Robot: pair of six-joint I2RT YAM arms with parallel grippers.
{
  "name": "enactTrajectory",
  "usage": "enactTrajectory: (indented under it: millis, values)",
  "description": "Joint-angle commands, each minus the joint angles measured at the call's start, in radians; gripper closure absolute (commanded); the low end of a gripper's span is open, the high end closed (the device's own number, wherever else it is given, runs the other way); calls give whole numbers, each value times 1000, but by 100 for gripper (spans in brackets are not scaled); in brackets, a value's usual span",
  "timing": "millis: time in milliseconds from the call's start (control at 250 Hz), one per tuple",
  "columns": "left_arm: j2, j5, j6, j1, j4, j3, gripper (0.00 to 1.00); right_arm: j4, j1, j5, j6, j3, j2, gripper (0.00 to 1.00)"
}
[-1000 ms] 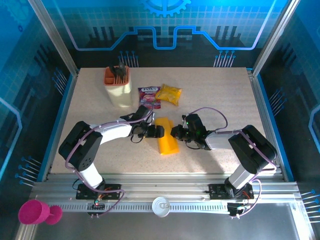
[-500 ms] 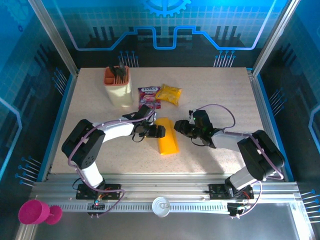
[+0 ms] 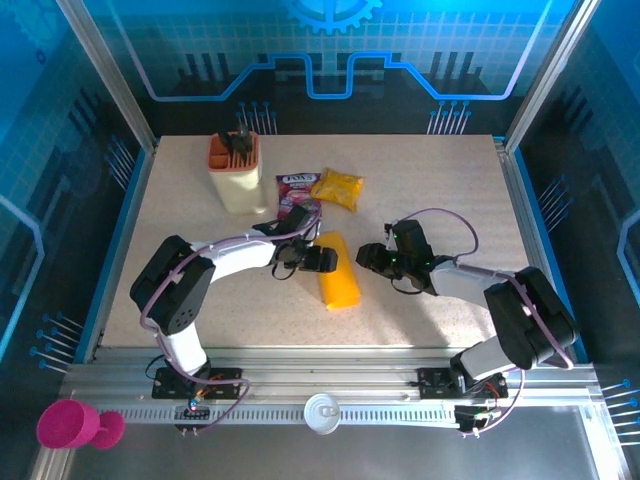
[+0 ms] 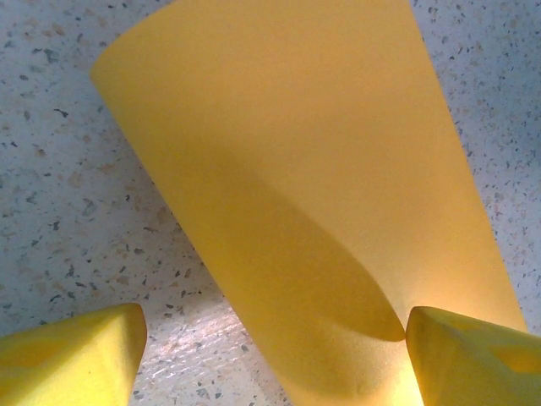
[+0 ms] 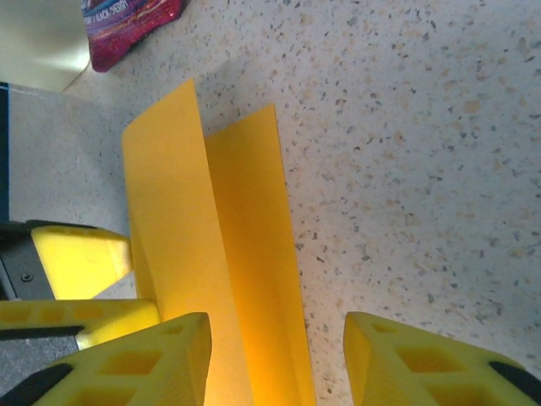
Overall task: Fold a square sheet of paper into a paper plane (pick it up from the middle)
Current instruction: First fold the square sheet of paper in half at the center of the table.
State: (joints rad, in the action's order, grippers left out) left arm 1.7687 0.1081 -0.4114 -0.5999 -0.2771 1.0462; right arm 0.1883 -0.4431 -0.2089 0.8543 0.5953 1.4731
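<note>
folded paper lay on table. left gripper at its 9 o'clock, jaws wide, empty; right gripper at 3 o'clock, part-open, empty.

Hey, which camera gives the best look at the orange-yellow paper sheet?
The right wrist view: the thin orange-yellow paper sheet shows its fold line and both flaps. The top external view gives the sheet whole but small. The left wrist view has a close-up of the sheet, its edges cropped.

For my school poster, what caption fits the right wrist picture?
The right pincer stands part-open beside the folded orange-yellow paper on the speckled table.
</note>
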Motion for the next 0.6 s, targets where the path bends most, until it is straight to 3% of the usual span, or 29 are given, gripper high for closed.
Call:
enactTrajectory:
  millis: [0,599]
  values:
    - [21,-21,40,-12,-49,28,18,-32,20,-2,-35,-12,-27,54]
    - [46,-38,67,-12,-50,39,19,12,44,-104,-61,-28,3,63]
